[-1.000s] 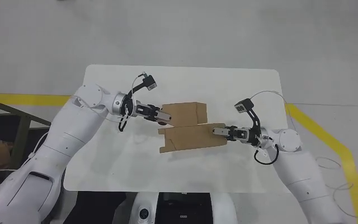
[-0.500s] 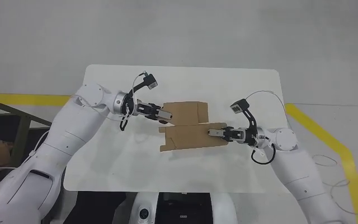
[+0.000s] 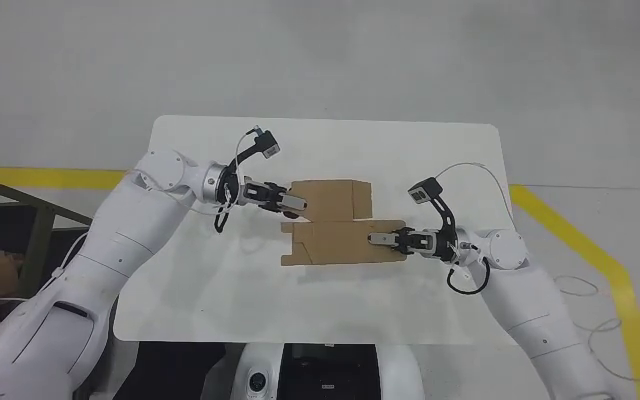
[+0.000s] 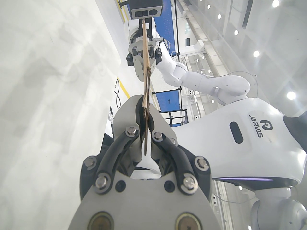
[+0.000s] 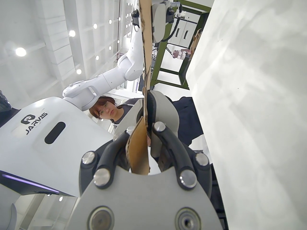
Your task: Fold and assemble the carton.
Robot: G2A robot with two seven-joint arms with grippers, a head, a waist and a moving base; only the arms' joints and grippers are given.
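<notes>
A: Surface?
B: White table [image 3: 200, 290], rounded corners, smooth matte top, faint grey smudges.
A: Underneath and around?
B: Pale grey floor [image 3: 320, 60]; yellow line [image 3: 50, 178] on it, off both short ends of the table.

Carton [image 3: 330, 220] held flat over mid-table, a gap showing between it and the table [image 3: 330, 140] surface. Left gripper [image 3: 298, 209] and right gripper [image 3: 376, 238] clamp its opposite ends, blocking both sides. Open tabletop beyond the carton toward the far edge, and along the near edge and corners
</notes>
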